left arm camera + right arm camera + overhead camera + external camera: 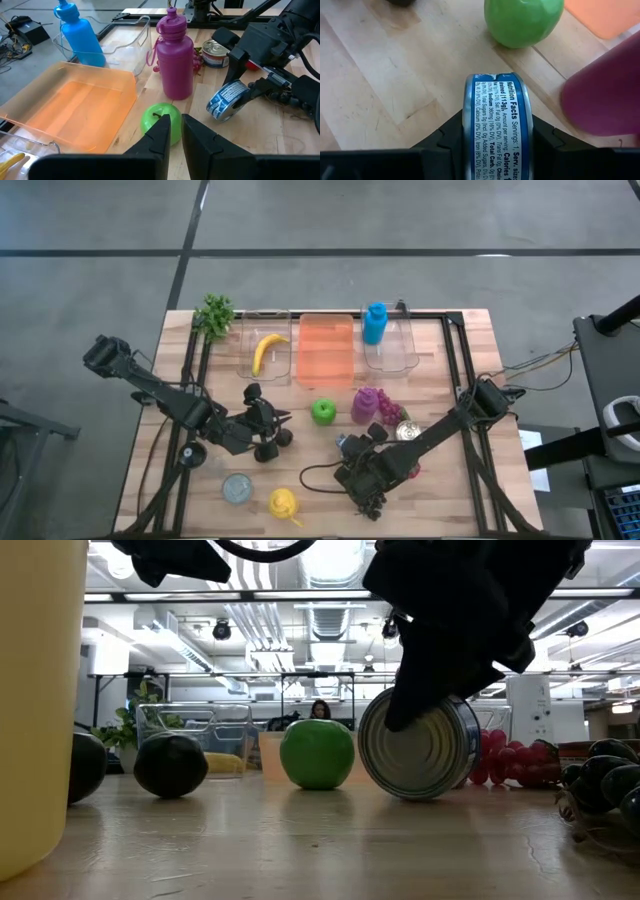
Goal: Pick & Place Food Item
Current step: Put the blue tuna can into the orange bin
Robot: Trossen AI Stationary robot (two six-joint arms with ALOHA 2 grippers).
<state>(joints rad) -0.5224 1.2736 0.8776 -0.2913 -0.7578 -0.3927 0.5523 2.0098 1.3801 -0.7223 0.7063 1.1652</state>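
Right claw (498,145) grips a blue-labelled can (499,125) on edge on the surface (380,75); left claw (175,131) stands narrow mid-surface.

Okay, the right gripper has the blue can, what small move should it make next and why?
Probably a lift straight up. The right gripper is shut on the blue-labelled can, which the low view shows on edge at table level, close to the green apple and magenta bottle; rising first should clear them.
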